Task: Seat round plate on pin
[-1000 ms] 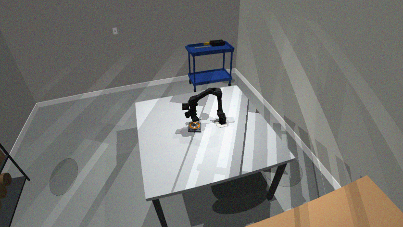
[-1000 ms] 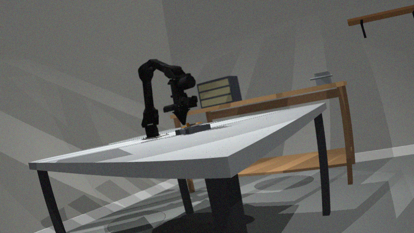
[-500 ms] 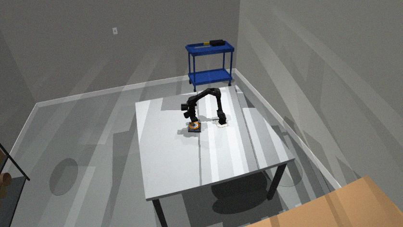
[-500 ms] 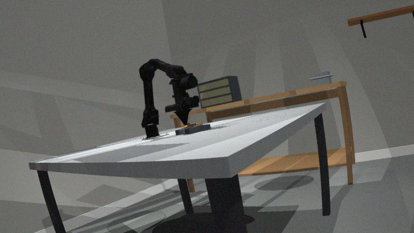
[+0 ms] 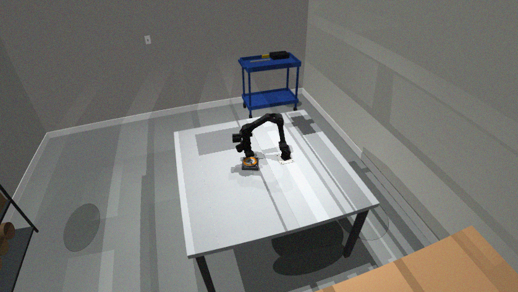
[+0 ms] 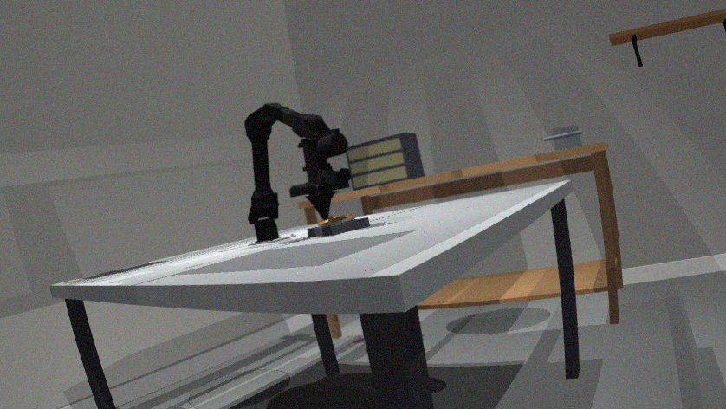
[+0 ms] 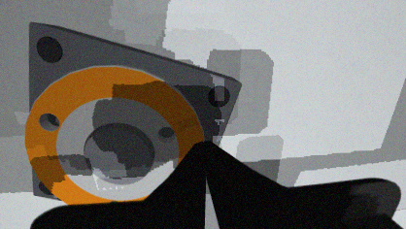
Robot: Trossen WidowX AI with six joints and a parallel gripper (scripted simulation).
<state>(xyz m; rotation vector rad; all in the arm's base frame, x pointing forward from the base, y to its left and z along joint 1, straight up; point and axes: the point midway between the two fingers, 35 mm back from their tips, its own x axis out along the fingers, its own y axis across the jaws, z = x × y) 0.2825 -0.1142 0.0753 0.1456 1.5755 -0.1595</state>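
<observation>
The round plate (image 5: 251, 163) (image 6: 344, 218) (image 7: 41, 146) has an orange ring around a pale middle and sits over the dark square base (image 5: 250, 168) (image 6: 346, 228) (image 7: 87, 53). In the exterior view it looks slightly tilted. The round post (image 7: 118, 152) shows at its middle in the wrist view. Two plate holes show, at the ring's left and right of the post. The orange tab and the pin cannot be made out in the wrist view; the fingers hide the plate's lower right. My gripper (image 6: 325, 218) (image 7: 203, 147) is shut and empty, its tips low at the plate's edge; contact cannot be told.
The base stands on the white table (image 5: 232, 210) (image 6: 228, 295), beside the arm's mounting plate (image 5: 286, 161). The blue cart (image 5: 269, 65) stands behind the table. A wooden bench (image 6: 508, 165) with a drawer cabinet (image 6: 378, 159) stands beyond it.
</observation>
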